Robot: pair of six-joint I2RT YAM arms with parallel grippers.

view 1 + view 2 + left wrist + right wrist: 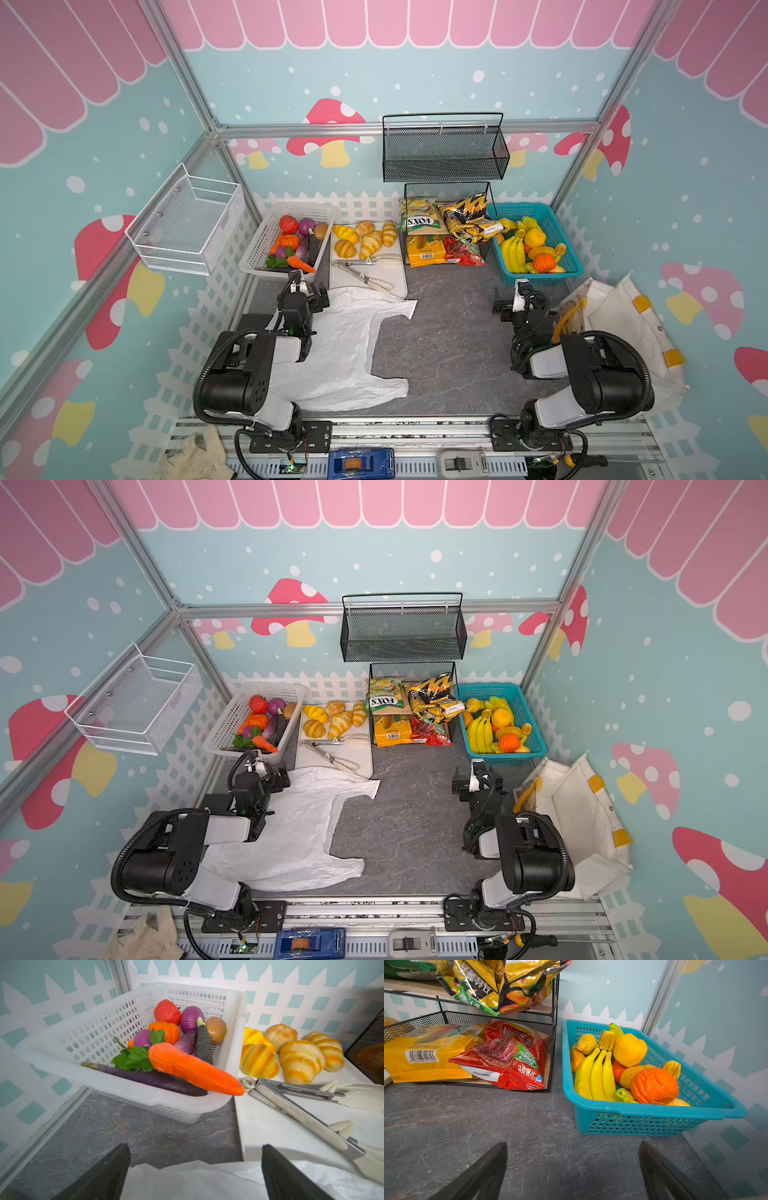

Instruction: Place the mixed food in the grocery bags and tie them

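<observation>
Left wrist view puts your left tool (194, 1146) low over the dark desk (124, 1136). Its two black fingers (112, 1167) stand wide apart with nothing between them, and the edge of the thin white plastic bag (187, 1180) shows just under them. Ahead of it stands the white basket (62, 1051). It holds the carrot (193, 1072), whose tip pokes out over the near rim, the green leaves (135, 1057), a ribbed orange vegetable (168, 1030) and a purple onion (190, 1018). Just beside the basket lies a white board (270, 1126) with bread rolls (301, 1059) and tongs (291, 1105).

Your right tool (573, 1142) is likewise spread wide and empty over bare desk. Beyond it, the red packet (508, 1059) lies on the bottom shelf of the black wire rack (553, 1022), and the black-and-yellow packet (500, 982) hangs over the shelf above. A blue basket (654, 1111) of fruit sits just beside the rack.

Both top views show the plastic bag (340, 353) spread flat on the desk next to your left arm. The off-white tote (623, 328) with yellow handles lies slumped against the wall beside your right arm.
</observation>
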